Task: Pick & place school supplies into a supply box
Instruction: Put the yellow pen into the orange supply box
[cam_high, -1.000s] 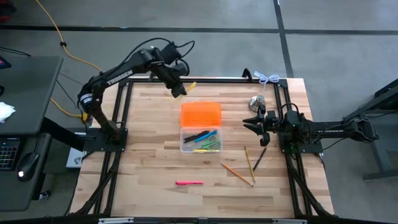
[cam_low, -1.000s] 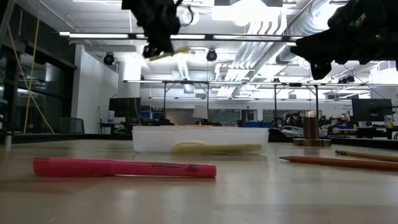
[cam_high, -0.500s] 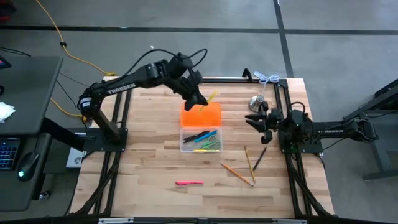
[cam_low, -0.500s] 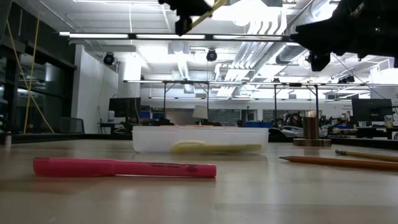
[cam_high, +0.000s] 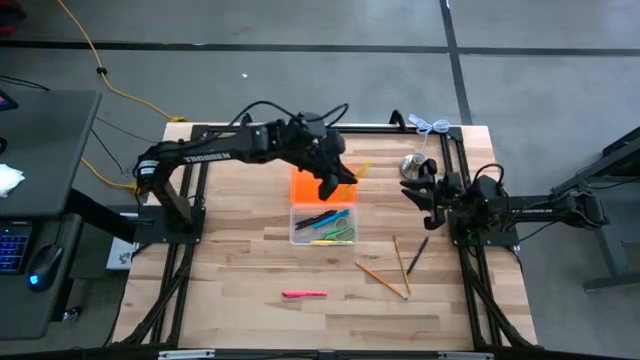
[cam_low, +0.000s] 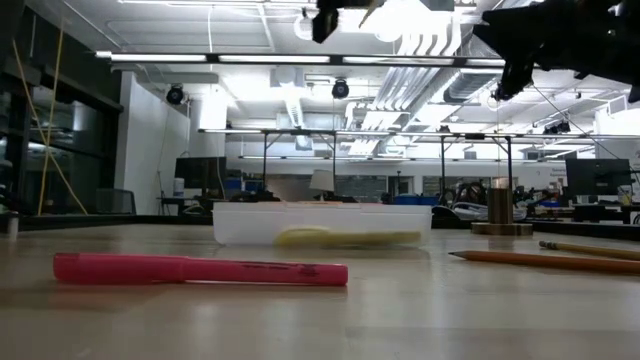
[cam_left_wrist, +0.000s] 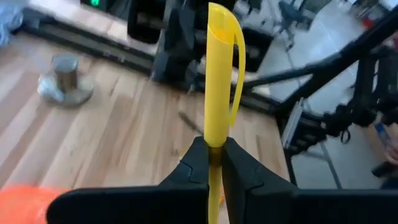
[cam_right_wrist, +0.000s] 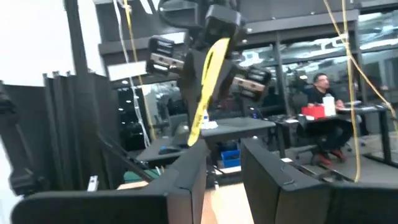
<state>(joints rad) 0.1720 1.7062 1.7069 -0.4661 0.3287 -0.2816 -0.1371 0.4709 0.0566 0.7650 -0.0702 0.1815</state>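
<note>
Our left pincer (cam_left_wrist: 214, 163) clenches a yellow pen (cam_left_wrist: 219, 74) above the orange lid (cam_high: 312, 185); our right pincer (cam_high: 424, 192) waits released.

A wooden table (cam_high: 240, 250) made of light planks is seen from above. A clear box (cam_high: 322, 226) with an orange lid (cam_high: 312, 186) is set near the middle of it, with the lid on the far side. A pink pen (cam_high: 304, 294) is laid alone near the front edge. Two wooden pencils (cam_high: 390, 272) and a dark pen (cam_high: 417, 250) are laid close together right of the box. A silver bell-shaped thing (cam_high: 411, 166) is stood near the far right corner.
</note>
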